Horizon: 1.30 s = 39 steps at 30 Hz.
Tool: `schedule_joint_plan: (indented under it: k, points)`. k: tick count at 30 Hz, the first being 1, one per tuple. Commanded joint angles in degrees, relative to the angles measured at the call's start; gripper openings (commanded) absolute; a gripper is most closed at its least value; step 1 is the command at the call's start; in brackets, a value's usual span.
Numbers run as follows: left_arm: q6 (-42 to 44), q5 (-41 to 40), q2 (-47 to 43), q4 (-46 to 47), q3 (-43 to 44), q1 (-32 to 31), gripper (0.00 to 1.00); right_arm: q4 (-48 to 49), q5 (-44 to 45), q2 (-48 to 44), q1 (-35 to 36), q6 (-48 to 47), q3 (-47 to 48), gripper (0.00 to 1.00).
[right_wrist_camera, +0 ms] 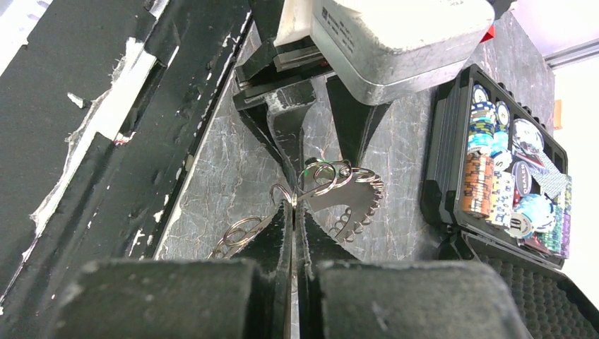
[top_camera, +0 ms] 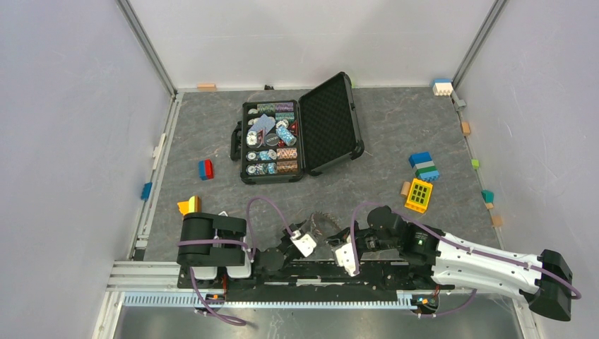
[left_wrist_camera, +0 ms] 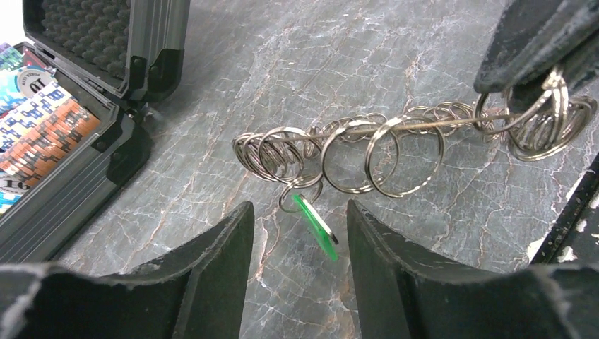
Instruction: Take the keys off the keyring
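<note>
The keyring (left_wrist_camera: 424,124) is a flat, curved silver plate held just above the grey mat, between the two grippers in the top view (top_camera: 321,222). Several small silver loops are strung along it. One carries a bright green tag (left_wrist_camera: 318,227). My right gripper (right_wrist_camera: 293,201) is shut on the plate, and in the left wrist view (left_wrist_camera: 519,88) it clamps the plate's right end. My left gripper (left_wrist_camera: 297,205) is open and empty, with the green tag hanging just ahead between its fingertips. It faces the right gripper in the right wrist view (right_wrist_camera: 318,152).
An open black case (top_camera: 332,123) of poker chips (top_camera: 268,141) stands behind the arms, and it also shows in the left wrist view (left_wrist_camera: 70,183). Toy blocks lie at the right (top_camera: 418,195) and left (top_camera: 205,169). The black base rail (right_wrist_camera: 106,141) runs close by.
</note>
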Motion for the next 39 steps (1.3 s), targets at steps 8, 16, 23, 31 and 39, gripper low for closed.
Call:
schedule_joint_plan:
  k: [8, 16, 23, 31, 39]
  points:
    - [3.5, -5.5, 0.8, 4.2, 2.2, -0.4, 0.56, 2.9, -2.7, 0.6, 0.3, 0.8, 3.0, 0.0]
    - [4.0, -6.5, 1.8, 4.2, 3.1, -0.3, 0.42, 2.3, -2.7, 0.3, 0.3, 0.9, 3.2, 0.0]
    - [2.1, -7.7, 0.7, 4.2, 1.7, -0.3, 0.03, 2.3, -0.8, -1.1, 0.3, 1.1, 3.1, 0.0]
    - [0.7, -1.8, -8.6, 3.4, -4.2, -0.4, 0.02, 4.8, 4.5, -4.2, 0.3, 2.5, 1.8, 0.0]
    - [-2.2, 9.1, -33.0, -40.3, 3.2, -0.4, 0.02, 2.5, 5.1, -8.6, 0.3, 3.3, 0.9, 0.0]
